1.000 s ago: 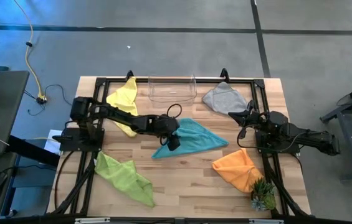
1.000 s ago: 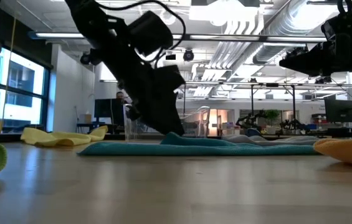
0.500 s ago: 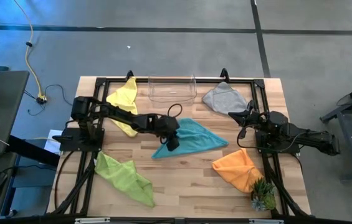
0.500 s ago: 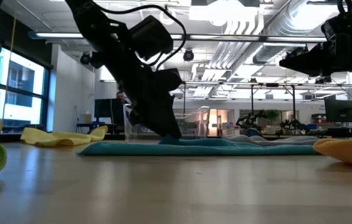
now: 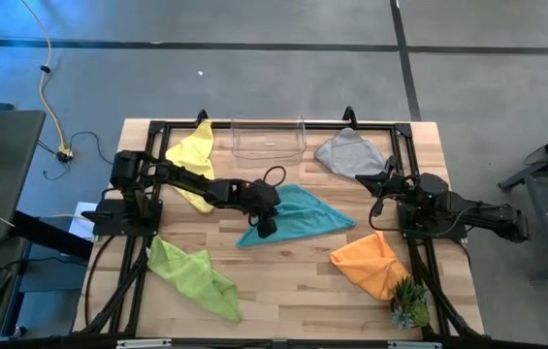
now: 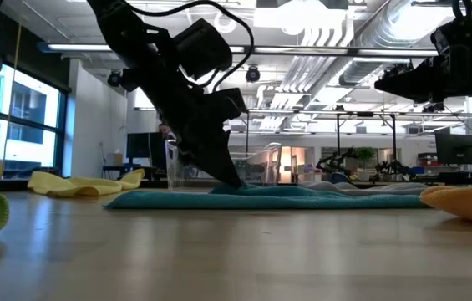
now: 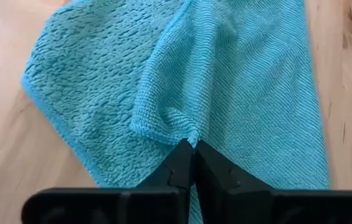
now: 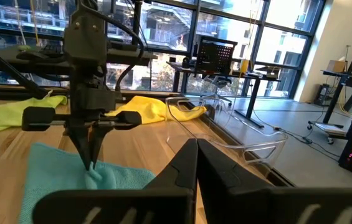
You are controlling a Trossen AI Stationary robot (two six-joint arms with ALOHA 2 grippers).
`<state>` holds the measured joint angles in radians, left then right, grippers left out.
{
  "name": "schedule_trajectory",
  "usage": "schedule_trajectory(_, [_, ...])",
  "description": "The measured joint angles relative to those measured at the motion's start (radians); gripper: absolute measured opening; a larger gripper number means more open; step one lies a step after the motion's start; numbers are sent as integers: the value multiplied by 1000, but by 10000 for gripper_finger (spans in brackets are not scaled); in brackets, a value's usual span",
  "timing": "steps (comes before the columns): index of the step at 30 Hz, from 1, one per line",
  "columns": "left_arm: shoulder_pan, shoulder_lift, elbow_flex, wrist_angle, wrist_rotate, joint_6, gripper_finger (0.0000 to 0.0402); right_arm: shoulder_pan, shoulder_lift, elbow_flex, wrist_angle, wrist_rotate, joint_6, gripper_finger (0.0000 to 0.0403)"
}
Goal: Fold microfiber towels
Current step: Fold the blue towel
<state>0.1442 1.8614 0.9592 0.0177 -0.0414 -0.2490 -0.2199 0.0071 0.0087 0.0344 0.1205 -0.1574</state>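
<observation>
The left gripper (image 7: 194, 144) was seen with its two dark fingers pressed together on a raised pucker of the teal blue microfiber towel (image 7: 238, 81), a small fold of the ribbed cloth being pinched between the tips. The same grip was shown in the high view, where the left gripper (image 5: 262, 225) was lowered onto the near-left part of the teal blue microfiber towel (image 5: 303, 211), and in the low view, where the fingertips were planted in the cloth's upper layer (image 6: 234, 186). The towel was spread flat on the light wooden table (image 5: 283, 281), one layer doubled over another directly ahead of the gripper.

Behind the left arm, toward its base, the crumpled yellow microfiber towel (image 5: 194, 155) was laid. Nearer the front edge, on the same side as the arm's base, the lime green microfiber towel (image 5: 192, 275) was found. Beyond the teal towel, at the table's far edge, the clear plastic bin (image 5: 268, 139) was placed, with the grey microfiber towel (image 5: 349, 153) just to its right.

The right gripper (image 5: 382, 184) was held above the table, well apart from the left one, with its fingers closed together and nothing between them; it was positioned between the grey towel and the orange microfiber towel (image 5: 370, 262). Beside the orange towel, at the front right corner, the small green spiky plant (image 5: 409, 306) was set.
</observation>
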Motion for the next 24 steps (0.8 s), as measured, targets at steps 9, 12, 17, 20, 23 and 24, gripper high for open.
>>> schedule_trajectory(9, [-64, -23, 0, 8, -72, 89, 1, 0, 0, 0, 0, 0, 0, 0])
schedule_trajectory(12, [-91, -53, -1, 3, -100, 114, 1, 0, 0, 0, 0, 0, 0, 0])
schedule_trajectory(17, [-133, -117, -1, -3, -110, 129, 1, 0, 0, 0, 0, 0, 0, 0])
schedule_trajectory(20, [-175, -144, -1, -3, -139, 139, 0, 0, 0, 0, 0, 0, 0, 0])
schedule_trajectory(23, [-228, -156, -1, -2, -144, 140, 0, 0, 0, 0, 0, 0, 0, 0])
schedule_trajectory(24, [-246, -156, 0, -1, -144, 141, 0, 0, 0, 0, 0, 0, 0, 0])
